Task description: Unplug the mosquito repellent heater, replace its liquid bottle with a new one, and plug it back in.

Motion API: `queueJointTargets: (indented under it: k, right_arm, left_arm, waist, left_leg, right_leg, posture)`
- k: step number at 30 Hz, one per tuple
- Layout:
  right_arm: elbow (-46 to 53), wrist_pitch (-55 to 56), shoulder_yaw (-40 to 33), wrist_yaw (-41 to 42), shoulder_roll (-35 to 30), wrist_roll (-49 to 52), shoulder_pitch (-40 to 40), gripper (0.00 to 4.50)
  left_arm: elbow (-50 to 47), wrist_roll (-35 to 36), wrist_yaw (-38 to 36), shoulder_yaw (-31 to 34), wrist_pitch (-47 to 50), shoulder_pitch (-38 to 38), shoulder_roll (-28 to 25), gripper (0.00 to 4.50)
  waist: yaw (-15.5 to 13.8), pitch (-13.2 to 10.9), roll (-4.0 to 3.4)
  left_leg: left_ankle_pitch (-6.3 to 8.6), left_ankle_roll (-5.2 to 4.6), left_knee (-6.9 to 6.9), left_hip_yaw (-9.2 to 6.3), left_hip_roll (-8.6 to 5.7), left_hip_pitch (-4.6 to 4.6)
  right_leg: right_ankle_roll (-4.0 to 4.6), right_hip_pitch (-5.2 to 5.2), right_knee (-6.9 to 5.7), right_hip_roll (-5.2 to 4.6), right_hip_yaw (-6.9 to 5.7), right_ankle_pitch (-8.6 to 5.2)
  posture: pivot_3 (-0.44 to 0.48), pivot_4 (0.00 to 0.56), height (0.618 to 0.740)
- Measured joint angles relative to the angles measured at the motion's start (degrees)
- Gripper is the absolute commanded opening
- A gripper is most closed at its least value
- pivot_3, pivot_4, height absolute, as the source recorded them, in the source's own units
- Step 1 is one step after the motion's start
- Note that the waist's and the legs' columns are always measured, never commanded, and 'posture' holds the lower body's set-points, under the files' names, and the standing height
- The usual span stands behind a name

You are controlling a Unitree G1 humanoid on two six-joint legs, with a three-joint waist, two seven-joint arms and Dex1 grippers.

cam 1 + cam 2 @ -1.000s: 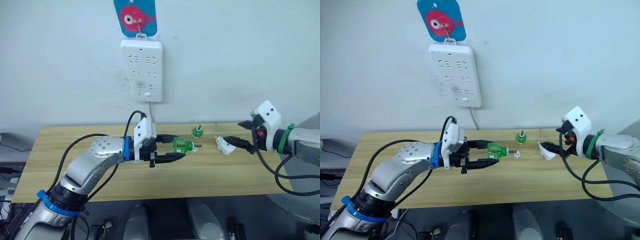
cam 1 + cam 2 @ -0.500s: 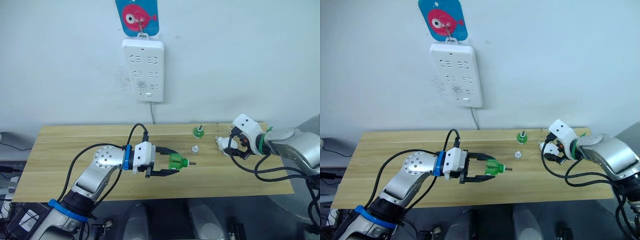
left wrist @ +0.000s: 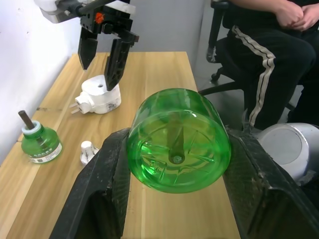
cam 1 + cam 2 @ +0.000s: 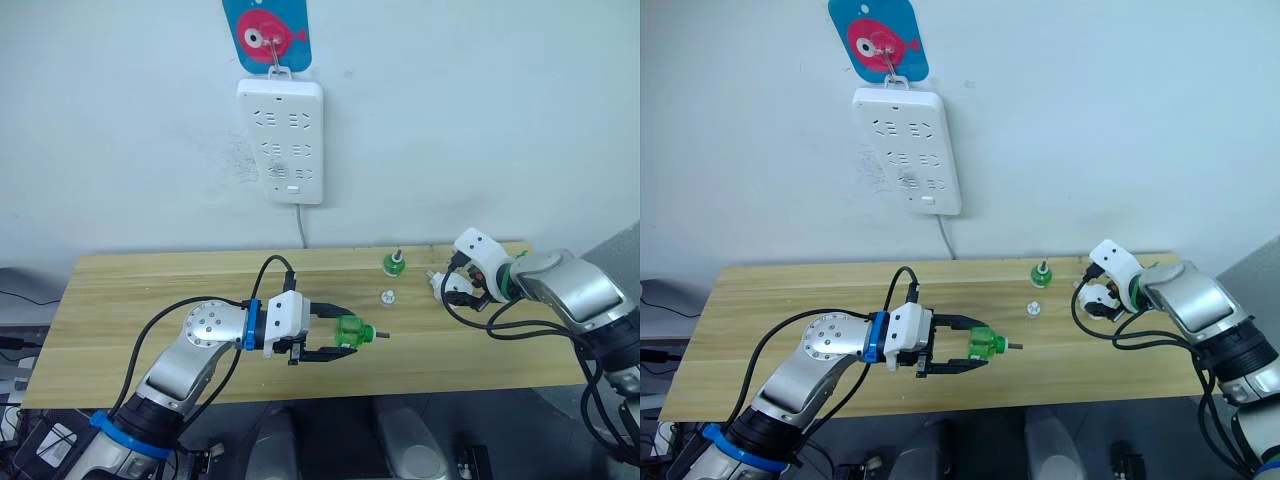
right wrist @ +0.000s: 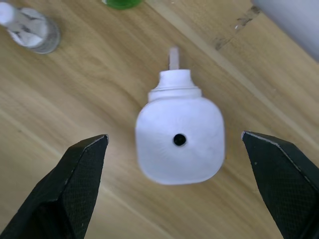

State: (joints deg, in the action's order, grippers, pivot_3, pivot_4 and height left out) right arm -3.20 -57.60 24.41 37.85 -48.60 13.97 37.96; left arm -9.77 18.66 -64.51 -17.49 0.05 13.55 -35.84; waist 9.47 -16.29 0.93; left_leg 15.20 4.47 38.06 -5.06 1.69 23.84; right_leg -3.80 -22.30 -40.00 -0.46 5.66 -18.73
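Observation:
My left gripper (image 4: 348, 333) is shut on a green liquid bottle (image 4: 353, 327), held on its side a little above the table's middle, its wick pointing right. The bottle (image 3: 178, 139) sits squeezed between both fingers in the left wrist view. The white mosquito repellent heater (image 5: 179, 139) lies on the wood at the right, socket hole up, prongs toward the wall. My right gripper (image 4: 452, 288) hangs over it, open, one finger on each side and not touching. A second green bottle (image 4: 394, 263) stands upright near the wall.
A small white cap (image 4: 388, 296) stands between the bottles. A white power strip (image 4: 282, 140) hangs on the wall under a fish-shaped hook (image 4: 267, 35), its cord dropping behind the table (image 4: 150, 290). A seated person (image 3: 269, 45) is beyond the table's right end.
My right arm swung in and down; the heater, already on the table earlier, now lies between open fingers. My left gripper lowered with the bottle.

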Motion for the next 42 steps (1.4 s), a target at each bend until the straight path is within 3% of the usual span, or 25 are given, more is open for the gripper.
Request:
queueJointTargets:
  k: [14, 39, 42]
  right_arm:
    - [-8.46, 3.7, 1.87, 8.09, 3.72, -8.89, 2.98, 4.5]
    - [-20.89, 12.31, 2.13, 12.19, 9.51, -18.77, 3.77, 4.5]
    - [-21.29, 12.57, 1.72, 12.23, 9.81, -19.47, 3.76, 3.86]
  left_arm:
    - [-1.45, -0.38, -0.15, 0.06, 1.6, -0.7, -0.13, 2.31]
    - [-1.62, -0.84, -0.14, 0.05, 2.12, -0.99, 0.13, 2.31]
    - [-1.65, -0.85, -0.15, 0.05, 2.12, -1.1, 0.13, 2.31]
  waist:
    - [0.0, 0.0, -0.01]
    - [0.09, 0.0, -0.01]
    - [0.1, 0.0, -0.01]
  left_leg:
    - [0.0, 0.0, 0.0, -0.03, 0.0, 0.0]
    - [0.0, 0.0, 0.02, -0.02, 0.0, -0.02]
    - [0.0, 0.0, 0.02, -0.02, 0.0, -0.03]
  right_leg:
    - [0.0, 0.0, -0.01, -0.01, -0.03, 0.0]
    - [0.0, 0.01, -0.05, -0.01, -0.02, 0.01]
    - [0.01, 0.01, -0.06, -0.01, -0.02, 0.01]
  posture:
    - [-0.212, 0.273, 0.74]
    - [-0.208, 0.274, 0.74]
    - [-0.212, 0.274, 0.74]
